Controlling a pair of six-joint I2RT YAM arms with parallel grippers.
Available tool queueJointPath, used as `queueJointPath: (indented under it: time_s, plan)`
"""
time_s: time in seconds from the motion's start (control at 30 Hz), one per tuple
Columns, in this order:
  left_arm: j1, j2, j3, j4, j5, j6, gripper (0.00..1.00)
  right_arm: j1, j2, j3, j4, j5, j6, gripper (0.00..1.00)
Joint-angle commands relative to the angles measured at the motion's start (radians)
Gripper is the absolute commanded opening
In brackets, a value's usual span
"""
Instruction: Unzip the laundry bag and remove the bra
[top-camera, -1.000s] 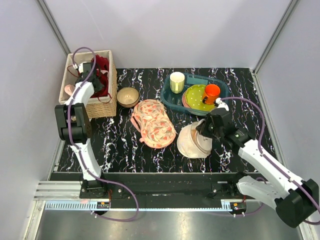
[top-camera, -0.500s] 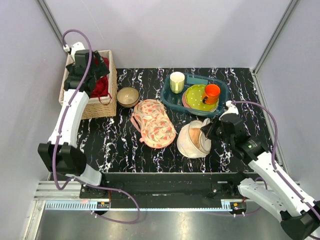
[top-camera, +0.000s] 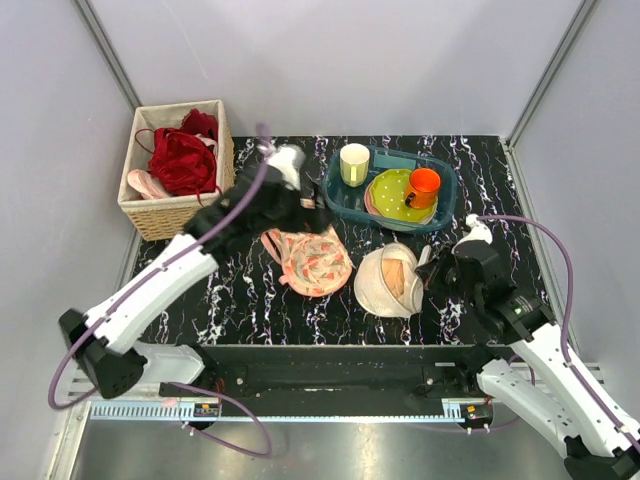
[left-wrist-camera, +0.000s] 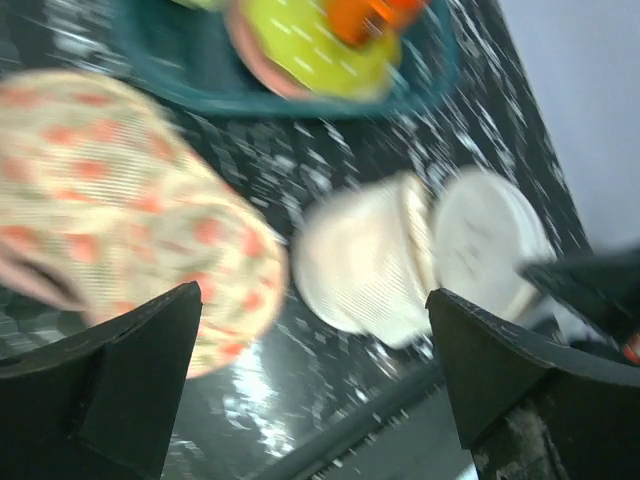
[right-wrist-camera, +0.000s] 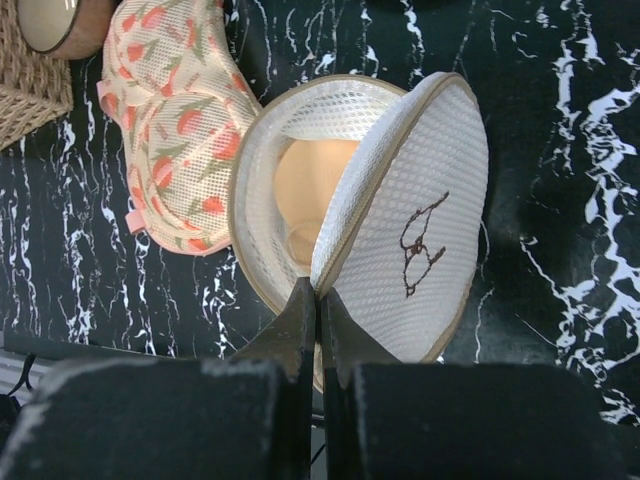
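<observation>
The white mesh laundry bag (top-camera: 374, 290) lies open on the black marble table, right of centre. Its lid (right-wrist-camera: 420, 240) stands up from the base. My right gripper (right-wrist-camera: 319, 305) is shut on the lid's zip rim at its near edge. A peach bra (right-wrist-camera: 305, 190) sits inside the bag (right-wrist-camera: 262, 190), also showing from above as the bra (top-camera: 397, 278). My left gripper (top-camera: 312, 215) hangs open over the floral cloth, left of the bag. Its blurred wrist view shows the open gripper (left-wrist-camera: 315, 390) empty, with the bag (left-wrist-camera: 365, 260) ahead between wide-spread fingers (left-wrist-camera: 110, 390).
A peach floral cloth (top-camera: 312, 255) lies flat left of the bag. Behind stands a teal tray (top-camera: 340, 195) with a cream cup (top-camera: 354, 163), a green spotted plate (top-camera: 392, 195) and an orange cup (top-camera: 423, 185). A wicker basket (top-camera: 170, 212) of red garments stands back left.
My left arm swung from the basket to above the floral cloth and its gripper opened. My right gripper drew back to the right, lifting the bag's lid wider.
</observation>
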Motion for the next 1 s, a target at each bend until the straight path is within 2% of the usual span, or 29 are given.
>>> queueJointPath:
  time_s: [0.0,0.17,0.33,0.4,0.53,0.8,0.97]
  plan:
    - [-0.183,0.101,-0.020,0.215,0.264,-0.081,0.99,0.002,-0.040,0.000,-0.081,0.073,0.019,0.00]
    - [-0.297,0.306,0.064,0.308,0.317,-0.128,0.88,0.000,-0.117,-0.010,-0.094,0.106,0.058,0.00]
    - [-0.303,0.449,0.091,0.413,0.379,-0.246,0.79,0.002,-0.119,-0.013,-0.117,0.099,0.084,0.00]
    - [-0.300,0.497,0.089,0.429,0.349,-0.265,0.72,0.000,-0.126,-0.016,-0.117,0.089,0.092,0.00]
    - [-0.300,0.560,0.083,0.489,0.309,-0.266,0.65,0.002,-0.142,-0.026,-0.121,0.100,0.092,0.00]
    - [-0.305,0.693,0.103,0.412,0.237,-0.222,0.60,0.002,-0.137,-0.023,-0.122,0.100,0.087,0.00]
    - [-0.323,0.748,0.134,0.302,0.099,-0.165,0.62,0.002,-0.128,-0.023,-0.114,0.102,0.081,0.00]
